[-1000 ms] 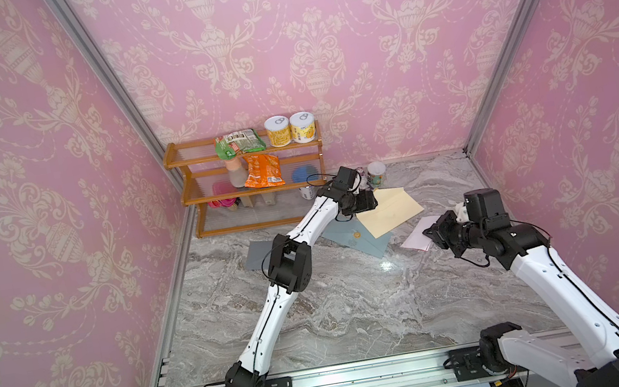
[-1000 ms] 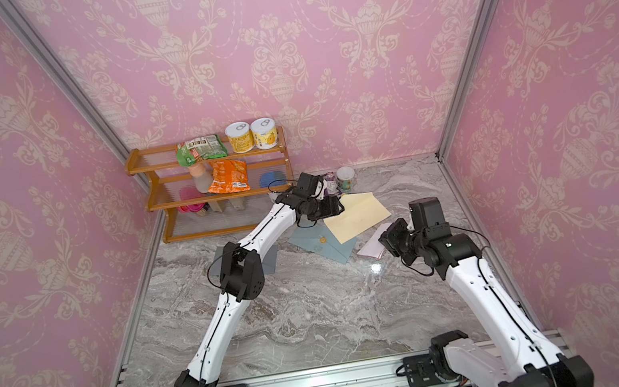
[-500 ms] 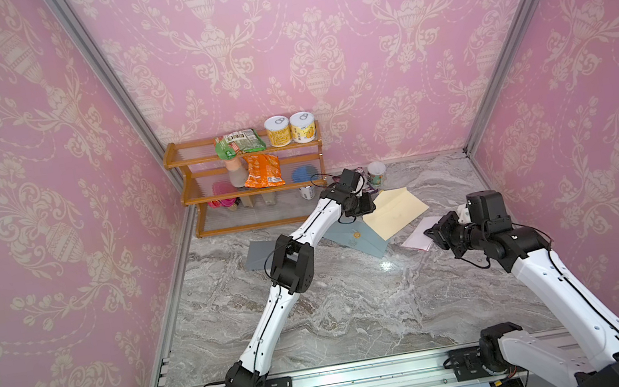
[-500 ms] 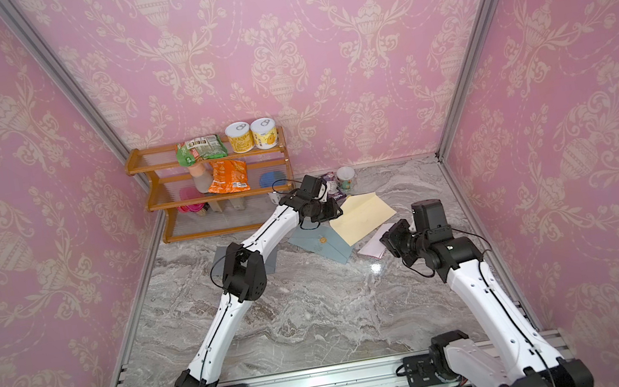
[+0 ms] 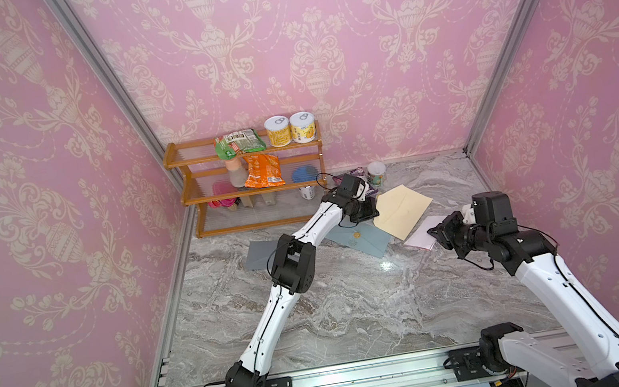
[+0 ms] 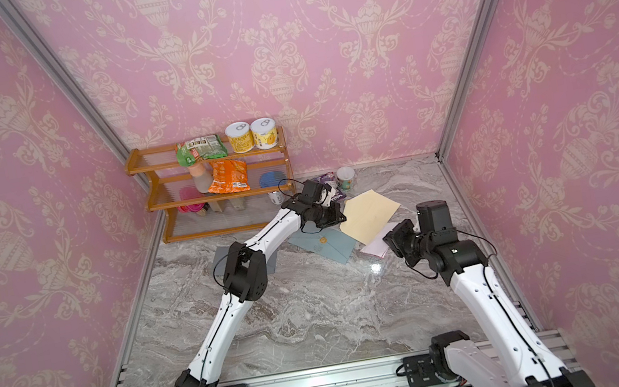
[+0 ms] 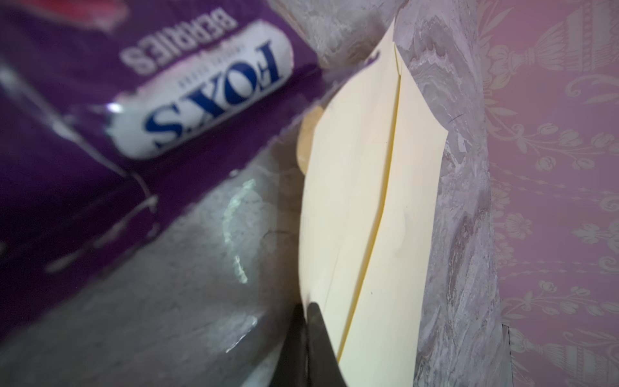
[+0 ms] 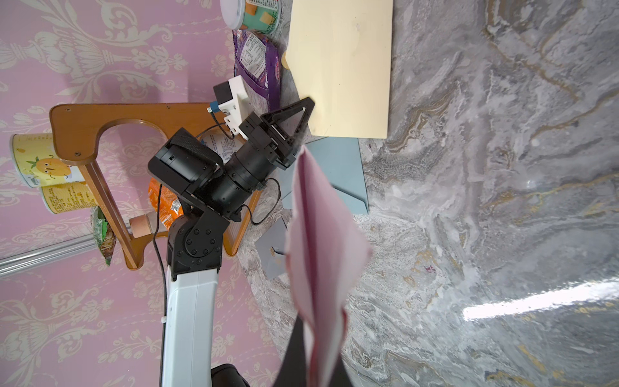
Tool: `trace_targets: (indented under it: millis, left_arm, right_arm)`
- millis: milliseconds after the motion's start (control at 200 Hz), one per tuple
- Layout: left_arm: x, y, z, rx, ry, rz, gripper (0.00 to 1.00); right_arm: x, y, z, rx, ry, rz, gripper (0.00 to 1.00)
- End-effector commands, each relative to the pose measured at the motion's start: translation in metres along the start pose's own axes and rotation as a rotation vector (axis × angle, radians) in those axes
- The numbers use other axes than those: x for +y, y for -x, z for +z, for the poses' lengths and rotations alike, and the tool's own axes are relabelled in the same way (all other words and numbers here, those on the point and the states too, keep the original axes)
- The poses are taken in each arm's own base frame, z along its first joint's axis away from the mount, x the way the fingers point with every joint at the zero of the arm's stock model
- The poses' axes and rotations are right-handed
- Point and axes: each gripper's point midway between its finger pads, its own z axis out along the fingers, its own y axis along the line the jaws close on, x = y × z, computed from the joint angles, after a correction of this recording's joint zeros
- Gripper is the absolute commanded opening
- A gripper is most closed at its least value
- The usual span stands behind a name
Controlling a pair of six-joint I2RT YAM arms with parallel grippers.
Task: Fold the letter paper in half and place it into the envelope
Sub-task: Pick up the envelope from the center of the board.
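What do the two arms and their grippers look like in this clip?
Both the left arm and right arm have white tubular links joined by chunky black joint housings. Thin black cables loop outside the joints. The left gripper has black triangular open-frame fingers, with a white camera box at its wrist. The right gripper is black too.

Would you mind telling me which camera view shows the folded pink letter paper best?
The right wrist view: the pink letter paper fills the middle, its folded layers plain, pinched in the right gripper. In both top views it is a small pale sheet. The left wrist view shows the envelope, not the paper.
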Motion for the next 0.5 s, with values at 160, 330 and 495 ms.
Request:
trace_targets:
  millis: [160,330,495]
  left_arm:
    - [-0.066,-0.002,-0.056,-0.01,-0.061,0.036,0.0]
    - [-0.082,-0.008,-0.091,-0.028,-0.046,0.043,0.0]
    - [-0.084,-0.023,-0.13,-0.046,0.013,0.066,0.0]
  right_arm:
    - [-0.001,0.006,0.001,-0.027,-0.005,-0.076,0.0]
    - [-0.003,0.009,0.012,-0.021,-0.035,-0.111,0.0]
    - [0.006,0.004,0.024,-0.009,-0.056,-0.17,0.0]
